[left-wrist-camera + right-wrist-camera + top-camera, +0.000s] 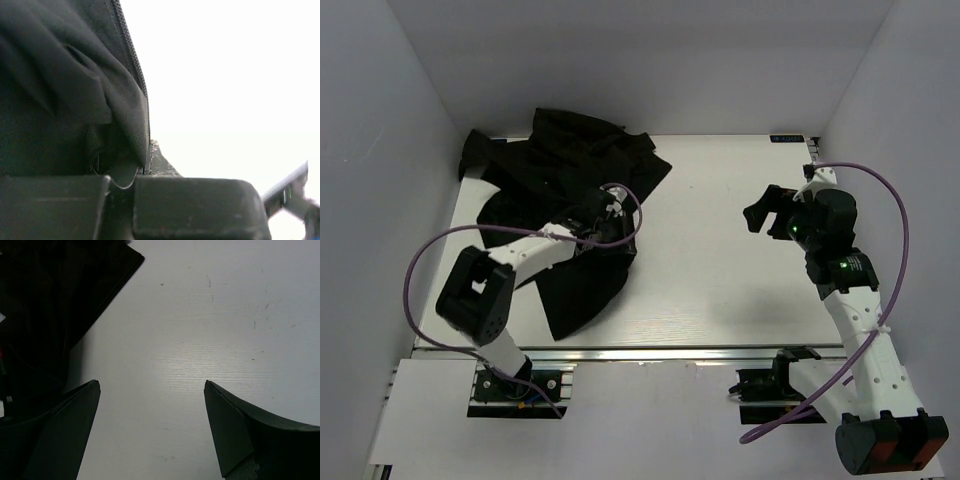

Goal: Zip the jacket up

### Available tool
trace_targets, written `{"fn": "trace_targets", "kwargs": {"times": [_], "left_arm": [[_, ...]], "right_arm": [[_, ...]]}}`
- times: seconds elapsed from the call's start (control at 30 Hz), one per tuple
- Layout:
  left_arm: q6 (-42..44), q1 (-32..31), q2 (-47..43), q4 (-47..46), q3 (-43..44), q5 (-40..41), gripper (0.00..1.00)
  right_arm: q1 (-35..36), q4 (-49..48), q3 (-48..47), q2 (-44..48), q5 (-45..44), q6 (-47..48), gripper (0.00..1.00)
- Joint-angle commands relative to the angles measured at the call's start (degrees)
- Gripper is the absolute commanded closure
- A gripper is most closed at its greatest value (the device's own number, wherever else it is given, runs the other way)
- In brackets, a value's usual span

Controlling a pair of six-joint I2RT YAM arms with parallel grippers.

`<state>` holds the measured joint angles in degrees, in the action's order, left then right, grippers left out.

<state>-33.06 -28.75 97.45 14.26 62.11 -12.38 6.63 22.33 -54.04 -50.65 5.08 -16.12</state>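
Note:
The black jacket point(560, 160) lies crumpled on the back left of the white table point(720, 290). My left gripper point(603, 215) reaches into its right side. In the left wrist view the jacket point(60, 75) fills the left half and its zipper edge point(137, 75) runs down to my left gripper point(122, 187), which is shut on a fold of the jacket's fabric beside the zipper. My right gripper point(767, 212) is open and empty over bare table, well to the right of the jacket. In the right wrist view my right gripper point(152, 390) has its jaws wide apart, with the jacket point(50, 300) at the upper left.
White walls point(380, 150) close in the table on the left, back and right. A purple cable point(430, 250) loops from the left arm over the jacket's front part. The right arm shows blurred at the lower right of the left wrist view point(290, 195).

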Motion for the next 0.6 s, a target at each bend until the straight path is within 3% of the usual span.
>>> {"fn": "trace_targets", "kwargs": {"times": [0.0, 0.07, 0.2, 0.23, 0.27, 0.4, 0.57], "left_arm": [[-1.3, -4.2, -11.7, 8.0, -3.5, 0.9, 1.00], [-2.8, -6.2, -16.4, 11.8, -7.5, 0.4, 1.00], [-6.8, -6.8, -28.5, 21.6, -10.6, 2.0, 0.39], [-8.7, -6.8, -32.9, 28.6, -9.8, 4.2, 0.10], [-9.9, -6.8, -35.1, 32.0, -7.8, 10.4, 0.02], [-17.4, -6.8, -42.1, 45.0, -1.9, 26.9, 0.02], [-26.0, -6.4, -41.0, 50.0, 1.4, 42.1, 0.02]], "right_arm": [[-0.1, -5.1, 1.3, 1.2, 4.7, -0.6, 0.11], [0.0, -7.9, 1.7, 0.6, 7.1, 0.1, 0.11], [1.0, -12.6, 1.7, -2.7, 13.3, 1.2, 0.11], [3.7, -13.2, 0.9, -3.7, 12.7, 2.5, 0.11], [5.8, -13.9, 0.3, -6.1, 11.7, 3.9, 0.11], [20.6, -16.0, -6.3, -17.2, 1.2, 10.4, 0.11], [25.3, -15.1, -23.0, -39.0, 2.0, 10.9, 0.11]]}}
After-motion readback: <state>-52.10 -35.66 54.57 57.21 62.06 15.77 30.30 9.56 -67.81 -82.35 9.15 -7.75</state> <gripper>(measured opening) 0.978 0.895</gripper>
